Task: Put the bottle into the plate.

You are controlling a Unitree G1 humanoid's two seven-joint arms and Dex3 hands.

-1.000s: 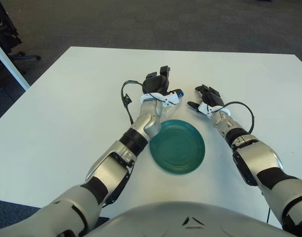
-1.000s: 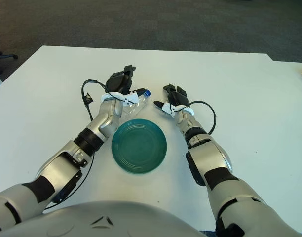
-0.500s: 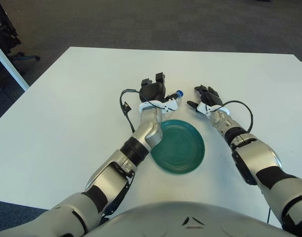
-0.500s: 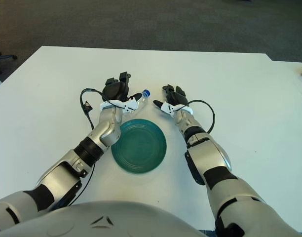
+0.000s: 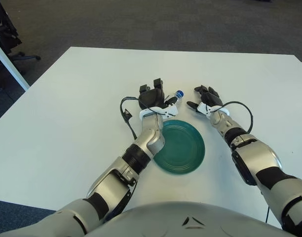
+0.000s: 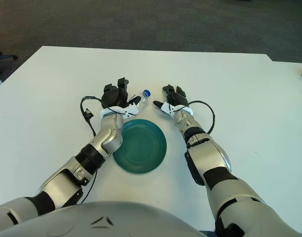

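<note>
My left hand point(image 5: 152, 97) has rolled palm-down, clenched around the bottle point(image 5: 173, 98) just beyond the plate point(image 5: 179, 146). Right hand point(image 5: 204, 100) beside it, fingers loose. Carry next, I'd say.

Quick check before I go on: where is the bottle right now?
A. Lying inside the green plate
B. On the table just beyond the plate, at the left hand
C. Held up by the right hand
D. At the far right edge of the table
B: the bottle lies on the white table just past the far rim of the plate, under the left hand; the right hand shows beside it, on its right, holding nothing.
</note>
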